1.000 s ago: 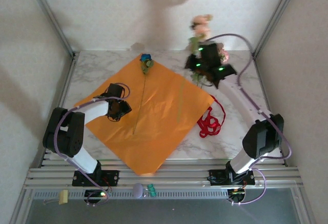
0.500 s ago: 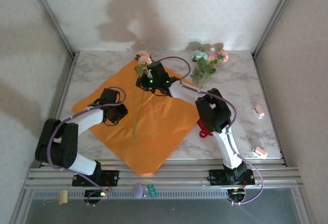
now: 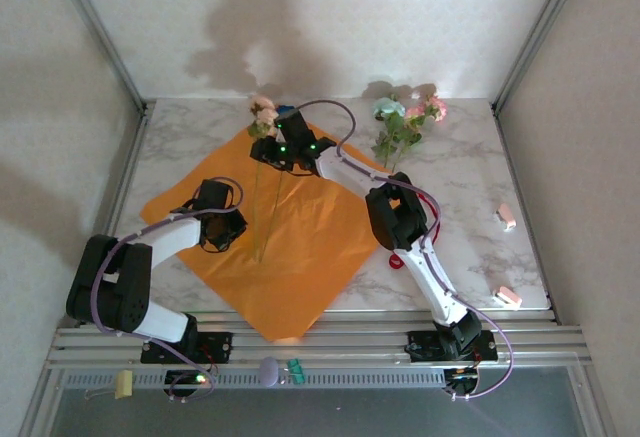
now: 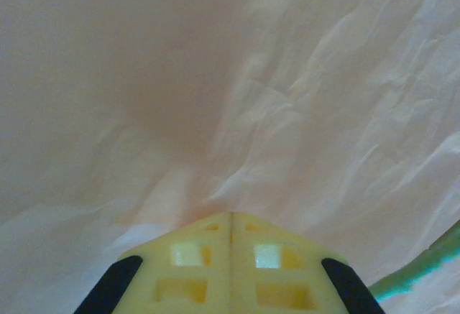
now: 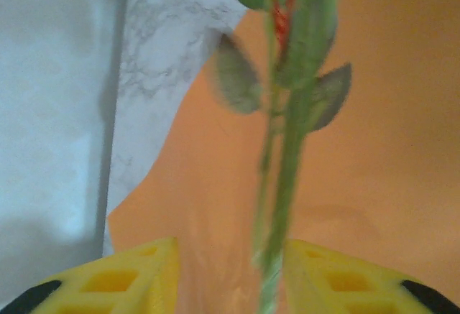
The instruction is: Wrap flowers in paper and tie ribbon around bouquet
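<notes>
The orange paper (image 3: 310,227) lies spread as a diamond on the marble table. My left gripper (image 3: 222,225) rests on its left part, shut, with creases of the paper (image 4: 302,98) gathering at the tips (image 4: 231,217). My right gripper (image 3: 268,149) hangs over the paper's far corner, open. Green stems (image 5: 284,185) of the flowers run between its fingers (image 5: 136,271), close to the right one and not pinched. A pink bloom (image 3: 263,112) sticks out beyond it, and two long stems lie down the paper. More flowers (image 3: 402,122) lie at the back right. The red ribbon (image 3: 398,255) peeks out under the right arm.
Two small pink pieces (image 3: 505,217) (image 3: 507,297) lie on the right side of the table (image 3: 470,167). Metal frame posts (image 3: 100,37) rise at the back corners. Small items (image 3: 270,370) sit on the front rail.
The right arm swung from the back right to the paper's far corner with a pink flower, and its jaws opened. The left gripper shut on the paper.
</notes>
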You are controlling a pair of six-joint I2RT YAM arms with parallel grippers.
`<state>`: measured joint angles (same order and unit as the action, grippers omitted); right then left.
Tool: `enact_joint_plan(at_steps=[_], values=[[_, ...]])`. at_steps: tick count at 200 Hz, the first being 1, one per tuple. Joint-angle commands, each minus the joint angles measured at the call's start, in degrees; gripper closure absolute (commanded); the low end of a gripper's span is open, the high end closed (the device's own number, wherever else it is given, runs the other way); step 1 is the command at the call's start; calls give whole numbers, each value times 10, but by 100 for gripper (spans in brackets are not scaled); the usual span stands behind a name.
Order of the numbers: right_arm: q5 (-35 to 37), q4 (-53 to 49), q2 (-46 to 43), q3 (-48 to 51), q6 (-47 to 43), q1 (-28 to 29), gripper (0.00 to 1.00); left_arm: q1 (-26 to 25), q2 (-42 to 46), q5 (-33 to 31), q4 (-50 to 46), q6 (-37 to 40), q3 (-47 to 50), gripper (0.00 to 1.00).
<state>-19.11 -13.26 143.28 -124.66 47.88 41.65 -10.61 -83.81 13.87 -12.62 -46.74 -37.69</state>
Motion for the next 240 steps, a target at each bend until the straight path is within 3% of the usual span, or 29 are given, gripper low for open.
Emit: enact_joint_plan(at_steps=[1,37,81,95,112,211,240], values=[[49,-79,-68,-5,-67,-2,49,4,9,-8,-10,6,1,100],[123,-88,-264,156,-109,-69,42,4,8,-11,-16,14,-2,100],[117,-153,-393,352,-178,-273,53,4,6,-10,-14,20,-4,100],[111,-179,-379,363,-204,-324,53,4,2,-11,-17,24,-7,100],[120,-203,-338,343,-241,-348,53,4,0,-17,-26,30,-17,100],[137,-258,-125,160,-223,-331,55,3,5,-38,-62,39,-39,100],[160,-286,-99,133,-206,-329,67,4,0,-38,-64,41,-44,100]])
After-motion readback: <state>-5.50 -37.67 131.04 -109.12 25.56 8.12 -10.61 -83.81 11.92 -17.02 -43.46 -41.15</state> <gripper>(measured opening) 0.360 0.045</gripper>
